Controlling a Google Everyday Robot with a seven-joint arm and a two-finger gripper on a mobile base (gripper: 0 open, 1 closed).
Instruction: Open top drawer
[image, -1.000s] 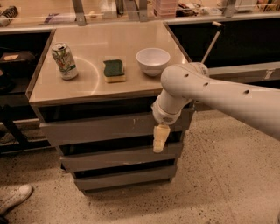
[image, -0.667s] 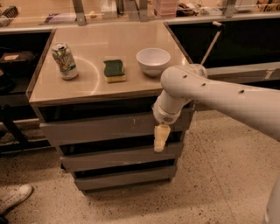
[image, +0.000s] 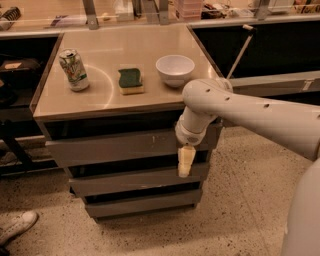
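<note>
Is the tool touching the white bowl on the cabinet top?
No, the cream-coloured tool hangs at the lower right of the wide grey top drawer front, well below the round white bowl.

- tan cabinet top (image: 100, 102), three things in a loose row, all apart from each other.
- far left, a soda can (image: 74, 70), standing upright, green and white print.
- middle, a green sponge (image: 131, 80) lying flat, yellow layer underneath.
- right, a white bowl (image: 175, 69), upright; down below it the gripper (image: 185, 162) hangs in front of the cabinet's face, right side.
- lower down, two narrower grey drawer fronts: the middle one (image: 130, 182) and the bottom one (image: 142, 204).
- speckled floor (image: 240, 205), and a white shoe (image: 17, 226) poking in bottom left.
- a thin rod (image: 240, 50) leaning at the right, against the dark unit there.
- back counter (image: 150, 15) cluttered, items too blurred to name.
</note>
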